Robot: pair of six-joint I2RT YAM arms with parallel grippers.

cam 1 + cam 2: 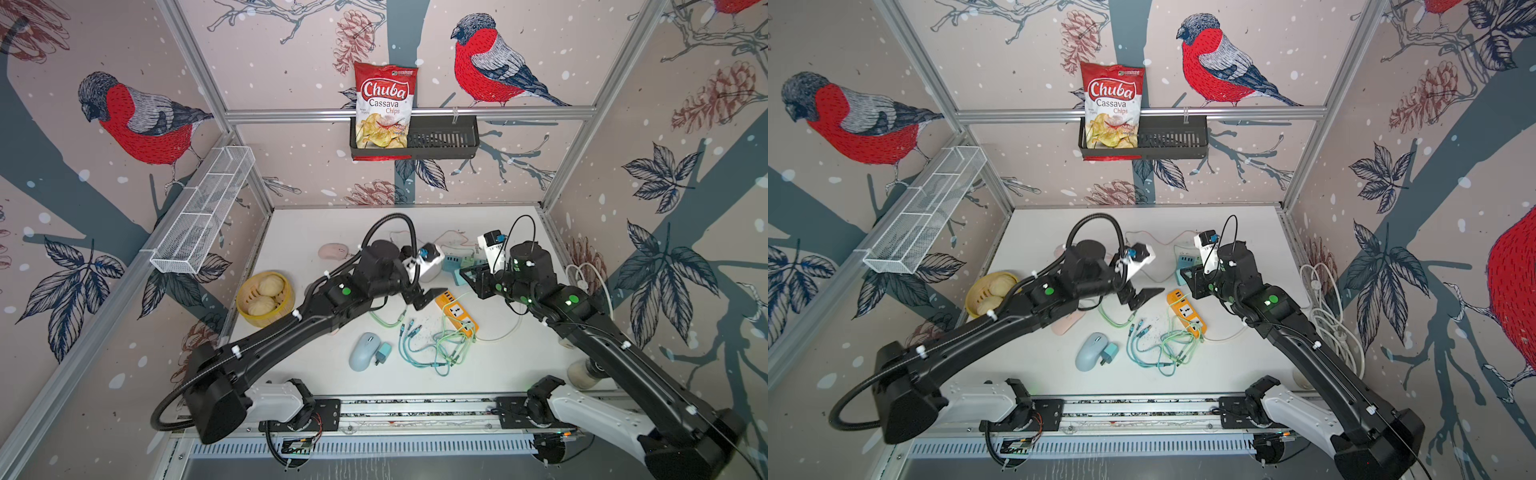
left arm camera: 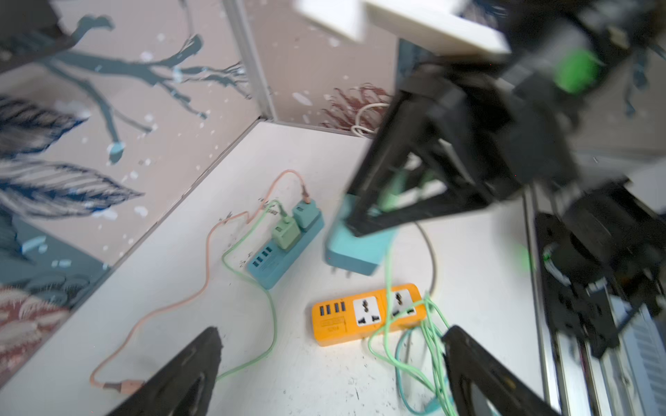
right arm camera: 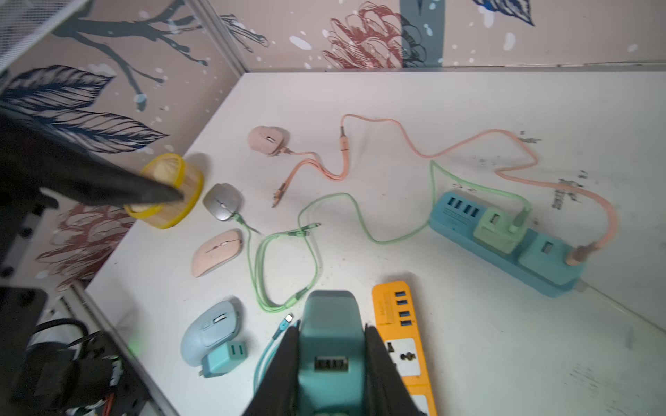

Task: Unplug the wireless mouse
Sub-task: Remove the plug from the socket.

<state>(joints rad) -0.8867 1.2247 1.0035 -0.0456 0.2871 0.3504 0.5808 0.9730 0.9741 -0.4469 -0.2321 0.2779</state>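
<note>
Several mice lie on the white table. A light blue mouse (image 3: 211, 336) (image 1: 365, 350) has no cable in it and rests against a small teal plug (image 3: 225, 358). A grey mouse (image 3: 222, 201) has a green cable plugged in. A pink mouse (image 3: 268, 138) has a pink cable plugged in, and a flat pink mouse (image 3: 216, 252) lies bare. My left gripper (image 2: 333, 331) (image 1: 428, 297) hovers open and empty over loose cables beside the orange power strip (image 2: 364, 313). My right gripper (image 3: 332, 329) (image 1: 471, 276) is shut on a teal charger block (image 2: 355, 248), held above the table.
A blue power strip (image 3: 504, 248) at the back carries a green adapter (image 3: 499, 230) and a teal one. Blue and green cables (image 1: 432, 345) tangle near the front. A bamboo steamer (image 1: 265, 298) stands at the left, a white cord coil (image 1: 590, 278) at the right.
</note>
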